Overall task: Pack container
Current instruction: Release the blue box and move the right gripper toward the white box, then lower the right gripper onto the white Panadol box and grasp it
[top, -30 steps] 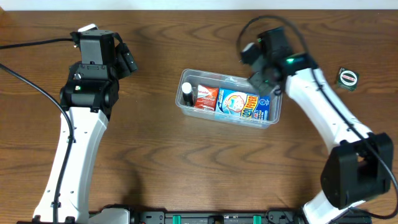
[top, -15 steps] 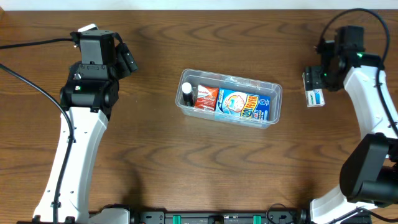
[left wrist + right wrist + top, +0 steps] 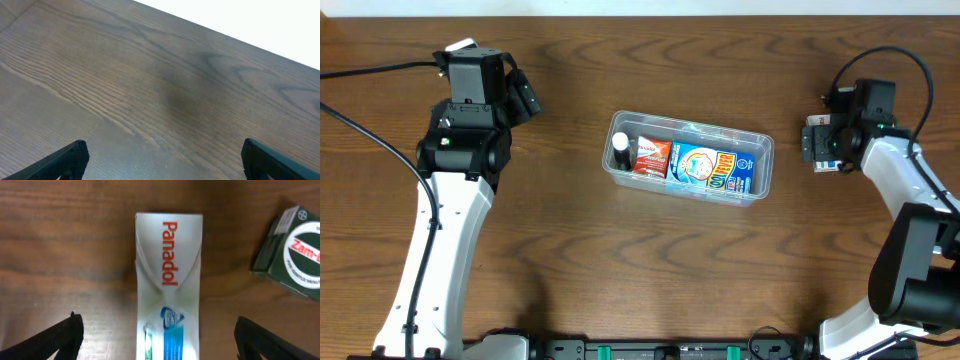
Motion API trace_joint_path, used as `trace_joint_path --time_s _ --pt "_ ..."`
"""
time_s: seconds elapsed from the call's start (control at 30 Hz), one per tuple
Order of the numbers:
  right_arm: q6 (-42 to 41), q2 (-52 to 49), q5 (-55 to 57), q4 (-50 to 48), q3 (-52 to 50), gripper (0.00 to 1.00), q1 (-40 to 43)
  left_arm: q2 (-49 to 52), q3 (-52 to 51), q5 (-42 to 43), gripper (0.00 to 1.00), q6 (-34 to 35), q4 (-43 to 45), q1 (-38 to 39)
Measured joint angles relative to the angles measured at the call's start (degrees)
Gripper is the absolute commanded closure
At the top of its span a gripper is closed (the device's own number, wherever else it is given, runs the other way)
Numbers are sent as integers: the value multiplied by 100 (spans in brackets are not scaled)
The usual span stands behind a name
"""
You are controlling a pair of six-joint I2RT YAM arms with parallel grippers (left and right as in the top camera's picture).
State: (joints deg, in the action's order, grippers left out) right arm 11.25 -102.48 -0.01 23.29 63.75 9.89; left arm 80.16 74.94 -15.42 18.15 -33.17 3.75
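The clear plastic container [image 3: 692, 123] stands mid-table. It holds a small black bottle with a white cap [image 3: 621, 150], a red packet [image 3: 652, 157] and a blue snack packet [image 3: 716, 168]. My right gripper [image 3: 821, 146] is open at the right side of the table, well apart from the container. In the right wrist view the gripper [image 3: 162, 341] straddles a white Panadol box [image 3: 168, 280] lying flat on the wood, with its fingers apart on either side and not touching it. My left gripper [image 3: 521, 96] is open and empty at the far left; in the left wrist view [image 3: 165, 161] it is over bare wood.
A dark green Zam-Buk box [image 3: 294, 252] lies just to the right of the Panadol box; in the overhead view the right arm hides it. The table's back edge [image 3: 650, 12] runs behind both arms.
My right arm swung away from the container to the right side of the table and came down over the Panadol box. The left arm has not moved.
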Motion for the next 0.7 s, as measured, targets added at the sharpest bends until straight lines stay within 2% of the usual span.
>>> trace_joint_path --time_s 0.17,0.47,0.7 --pt "4 -26 -9 -557 -363 5 39 0 0 0 2 0 0 0" --pt "0 -518 -136 -968 -398 5 245 0 0 0 2 0 -2 0" --pt "-9 -678 -393 -1161 -396 14 264 0 0 0 2 0 -2 0"
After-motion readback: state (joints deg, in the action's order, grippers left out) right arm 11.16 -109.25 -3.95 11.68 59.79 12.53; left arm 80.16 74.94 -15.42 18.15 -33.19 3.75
